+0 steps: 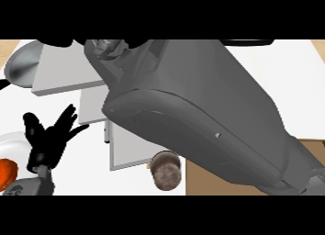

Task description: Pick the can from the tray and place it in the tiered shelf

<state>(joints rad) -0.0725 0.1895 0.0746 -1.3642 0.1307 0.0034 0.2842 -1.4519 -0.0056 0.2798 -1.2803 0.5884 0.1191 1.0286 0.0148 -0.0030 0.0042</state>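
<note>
Grey right forearm [206, 114] fills mid-view, hiding much of the light tiered shelf [67, 75]; the right hand itself is mostly out of sight. Brown can [166, 170] lies just below the forearm, beside a brown tray [213, 183]. Left hand [50, 137], fingers spread, holds nothing, left of the shelf, over a white plate [6, 144].

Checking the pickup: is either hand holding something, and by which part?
Left black hand is open, holding nothing. The picture's top edge cuts off most of the right hand, so it cannot be told.
</note>
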